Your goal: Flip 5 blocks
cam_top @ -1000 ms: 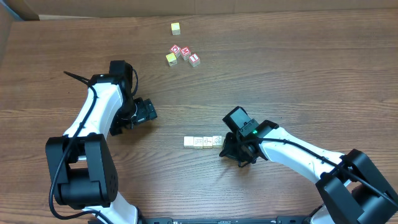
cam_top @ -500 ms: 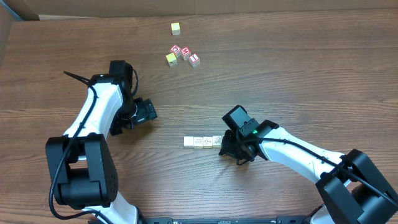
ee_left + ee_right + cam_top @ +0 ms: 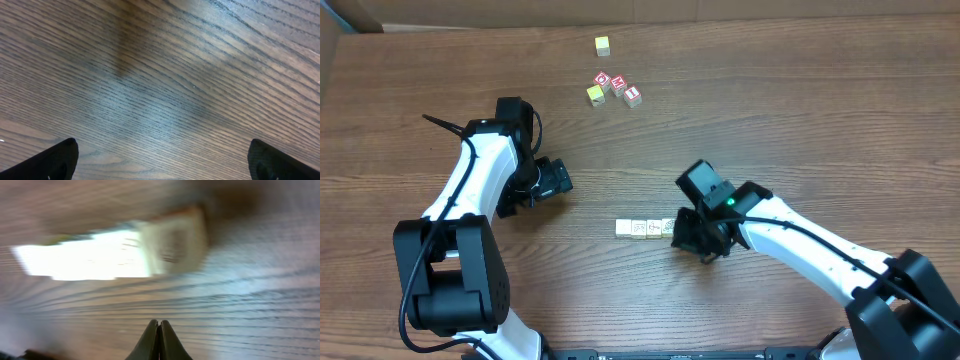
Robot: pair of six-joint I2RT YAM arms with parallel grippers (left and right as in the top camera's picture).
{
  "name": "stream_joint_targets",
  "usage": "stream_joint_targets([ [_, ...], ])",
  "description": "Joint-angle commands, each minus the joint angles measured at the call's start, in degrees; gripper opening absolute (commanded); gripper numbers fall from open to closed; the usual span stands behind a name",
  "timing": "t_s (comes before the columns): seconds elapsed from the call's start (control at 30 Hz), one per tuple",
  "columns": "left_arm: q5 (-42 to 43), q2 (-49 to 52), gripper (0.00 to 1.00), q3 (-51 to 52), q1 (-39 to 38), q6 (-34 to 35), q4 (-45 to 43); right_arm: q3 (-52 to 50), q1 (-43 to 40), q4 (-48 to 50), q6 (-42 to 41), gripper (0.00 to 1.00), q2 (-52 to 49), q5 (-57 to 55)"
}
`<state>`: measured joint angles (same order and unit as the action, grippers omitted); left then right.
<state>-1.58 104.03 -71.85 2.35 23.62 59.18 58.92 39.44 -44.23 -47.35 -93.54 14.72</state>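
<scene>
Okay, we see the blocks (image 3: 646, 228) in a tight row mid-table (image 3: 800, 120). The right gripper (image 3: 678, 236) is pinched closed and empty at the row's right end; we can't tell if it's touching. The left gripper (image 3: 564, 182) is spread wide and empty, well apart to the left. Red cubes (image 3: 618, 85) and yellow cubes (image 3: 603, 45) sit far back.

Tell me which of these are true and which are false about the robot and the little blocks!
1. The pale blocks lie side by side in a row. True.
2. The right gripper is wide open. False: its fingers are pressed shut.
3. The left gripper is holding a block. False: it is open and empty.
4. The red-faced cubes sit well apart from that row. True.
</scene>
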Motion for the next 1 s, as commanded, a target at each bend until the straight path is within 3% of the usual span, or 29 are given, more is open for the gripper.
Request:
stream_joint_targets([
  [0.0, -0.3, -1.5, 1.00, -1.0, -0.1, -0.5, 0.1, 4.9, -0.6, -1.4, 2.7, 0.04, 1.9, -5.9],
  [0.3, -0.3, -1.5, 0.99, -1.0, -0.1, -0.5, 0.1, 6.2, -8.1, -1.4, 2.7, 0.04, 1.8, -18.8],
  [0.5, -0.3, -1.5, 1.00, -1.0, -0.1, -0.5, 0.1, 4.9, -11.8, -1.6, 2.6, 0.04, 0.7, -18.0],
  [0.97, -0.3, -1.5, 1.00, -1.0, -0.1, -0.5, 0.1, 4.0, -9.4, -0.9, 2.4, 0.04, -4.9, -14.3],
])
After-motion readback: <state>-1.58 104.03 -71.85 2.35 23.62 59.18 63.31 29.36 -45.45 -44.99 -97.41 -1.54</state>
